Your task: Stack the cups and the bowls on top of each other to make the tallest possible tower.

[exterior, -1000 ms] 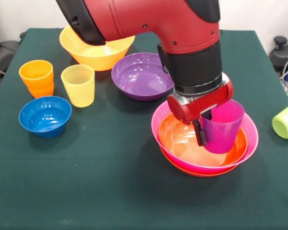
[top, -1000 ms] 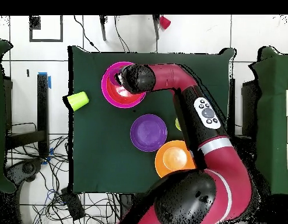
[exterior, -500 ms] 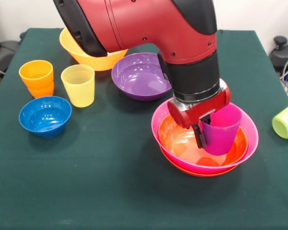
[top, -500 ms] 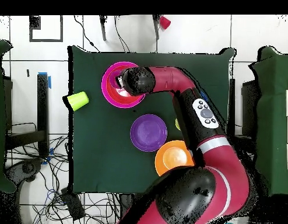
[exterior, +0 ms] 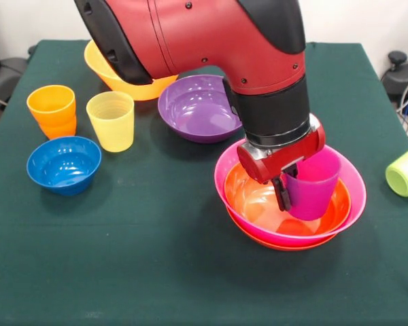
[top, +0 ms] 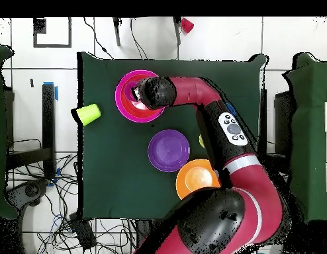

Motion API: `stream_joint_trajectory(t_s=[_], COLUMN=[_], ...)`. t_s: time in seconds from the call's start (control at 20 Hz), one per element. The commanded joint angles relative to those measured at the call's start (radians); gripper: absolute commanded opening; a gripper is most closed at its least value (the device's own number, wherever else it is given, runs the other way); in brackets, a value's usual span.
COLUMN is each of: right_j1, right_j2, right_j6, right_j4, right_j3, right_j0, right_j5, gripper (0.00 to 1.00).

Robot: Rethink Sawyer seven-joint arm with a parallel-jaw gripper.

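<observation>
My gripper [exterior: 296, 195] is shut on the rim of a purple cup [exterior: 314, 187], one finger [exterior: 283, 195] showing outside its wall. The cup stands upright, low inside the tower: a red-orange bowl [exterior: 258, 200] nested in a pink bowl [exterior: 357, 193] on another red-orange bowl [exterior: 272, 243]. I cannot tell whether the cup touches the bowl's floor. Overhead, the arm's end covers part of the pink bowl [top: 126, 109]. A purple bowl [exterior: 200, 109] sits just behind the tower.
A yellow-orange bowl [exterior: 132, 78] stands at the back, partly behind the arm. An orange cup [exterior: 52, 110], a yellow cup [exterior: 111, 121] and a blue bowl [exterior: 63, 164] stand at the left. A lime green cup [exterior: 404, 171] lies at the right edge.
The gripper has come down a little with the purple cup, shifting slightly left, so the cup sits deeper in the nested bowls. Nothing else moved.
</observation>
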Motion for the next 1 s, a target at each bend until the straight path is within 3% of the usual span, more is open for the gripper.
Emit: stream_joint_trajectory(t_s=[0.05, 1.0], right_j1=[0.028, 0.094], right_j2=[-0.061, -0.051], right_j6=[-0.136, -0.194], right_j4=[-0.078, -0.098], right_j3=[-0.012, -0.072], right_j0=[0.000, -0.011], right_j5=[0.060, 0.088], gripper=[0.00, 0.00])
